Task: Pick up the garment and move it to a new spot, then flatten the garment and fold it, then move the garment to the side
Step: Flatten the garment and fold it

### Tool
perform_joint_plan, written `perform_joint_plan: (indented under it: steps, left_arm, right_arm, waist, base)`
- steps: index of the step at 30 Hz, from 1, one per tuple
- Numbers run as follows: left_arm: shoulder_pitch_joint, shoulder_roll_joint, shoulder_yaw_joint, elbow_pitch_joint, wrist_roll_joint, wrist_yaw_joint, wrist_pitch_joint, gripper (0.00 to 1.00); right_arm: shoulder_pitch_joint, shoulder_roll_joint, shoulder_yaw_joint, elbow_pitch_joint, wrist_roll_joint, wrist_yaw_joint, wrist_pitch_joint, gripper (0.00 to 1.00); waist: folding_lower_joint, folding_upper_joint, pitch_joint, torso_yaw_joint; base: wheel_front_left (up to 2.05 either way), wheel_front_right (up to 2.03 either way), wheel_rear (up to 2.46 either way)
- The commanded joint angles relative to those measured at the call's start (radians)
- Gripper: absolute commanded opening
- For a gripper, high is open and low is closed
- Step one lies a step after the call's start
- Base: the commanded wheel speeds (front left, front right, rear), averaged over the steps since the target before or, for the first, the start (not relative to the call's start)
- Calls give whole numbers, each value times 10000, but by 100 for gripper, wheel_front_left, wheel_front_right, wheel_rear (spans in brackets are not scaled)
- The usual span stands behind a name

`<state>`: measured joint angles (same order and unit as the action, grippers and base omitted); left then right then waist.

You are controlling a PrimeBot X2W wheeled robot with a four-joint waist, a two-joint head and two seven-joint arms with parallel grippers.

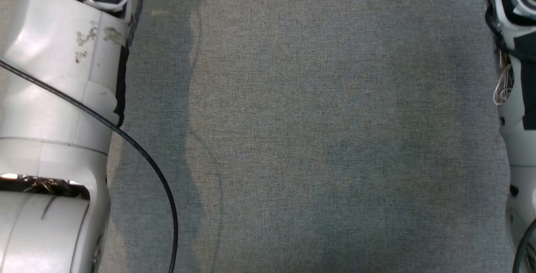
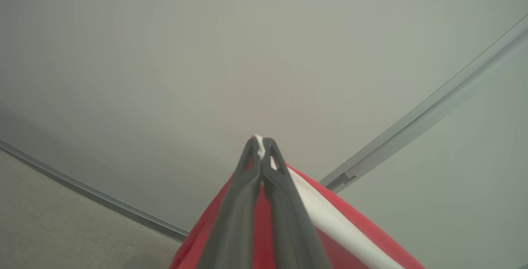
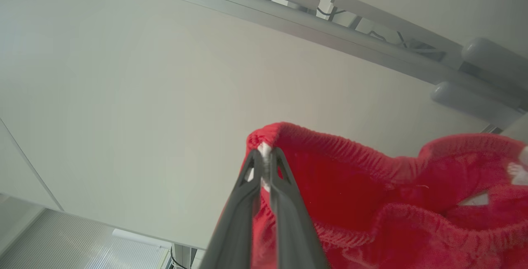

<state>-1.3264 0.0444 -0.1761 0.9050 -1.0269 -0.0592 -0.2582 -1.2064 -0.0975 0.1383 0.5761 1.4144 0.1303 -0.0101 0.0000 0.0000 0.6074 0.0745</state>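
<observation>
While both grippers grip it, the red garment (image 3: 350,186) is held at two points. In the right wrist view its gathered elastic hem (image 3: 330,147) bunches over the tips of the right gripper (image 3: 266,159). The fingers are pressed together on a fold of the cloth, with a scrap of white pinched between them. Most of the garment spreads to the right of those fingers and sags below them in ruffled folds.

In the left wrist view the garment (image 2: 359,240) fans out beneath the left gripper (image 2: 260,147) on both sides. The fingers are clamped tight on the end of a white stripe (image 2: 326,207), which runs from their tips down the cloth to the right.

Beyond the garment on the left side stands a pale wall (image 2: 206,54). A grey rail (image 2: 412,124) climbs away from the cloth's upper right edge, and a strip of carpet (image 2: 62,219) lies off to its lower left. Beyond the garment on the right side a pale panel (image 3: 144,95) rises, with a grey beam (image 3: 288,21) above the hem and two rounded grey tubes (image 3: 474,95) above the cloth's far end.

From the head, grey carpet (image 1: 314,118) lies between the pale left forearm (image 1: 50,97) and right forearm (image 1: 519,97). A black cable (image 1: 138,151) loops off the left one.
</observation>
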Motion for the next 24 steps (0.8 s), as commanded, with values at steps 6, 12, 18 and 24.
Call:
perform_joint_plan:
  steps: [6,12,18,24]
  left_arm:
    - [889,118,-561,255,-132,-296,-73,0]
    - [2126,119,-689,506,-4,-506,-76,0]
    - [3483,128,-302,840,489,-583,-78,0]
    - [4565,323,-750,972,1346,-692,-77,0]
  right_arm:
    - [1147,-310,217,-248,565,8,-44,0]
    - [2616,-497,591,-330,807,8,51,0]
    - [3811,-597,1148,38,850,8,400,0]
    - [4540,-655,1747,649,702,6,831,0]
  waist:
    - [0,0,-496,77]
    - [0,0,-1408,6]
    - [0,0,-2263,-112]
    - [0,0,-2912,-158]
  base:
    - [0,0,0]
    - [0,0,0]
    - [0,0,0]
    - [0,0,0]
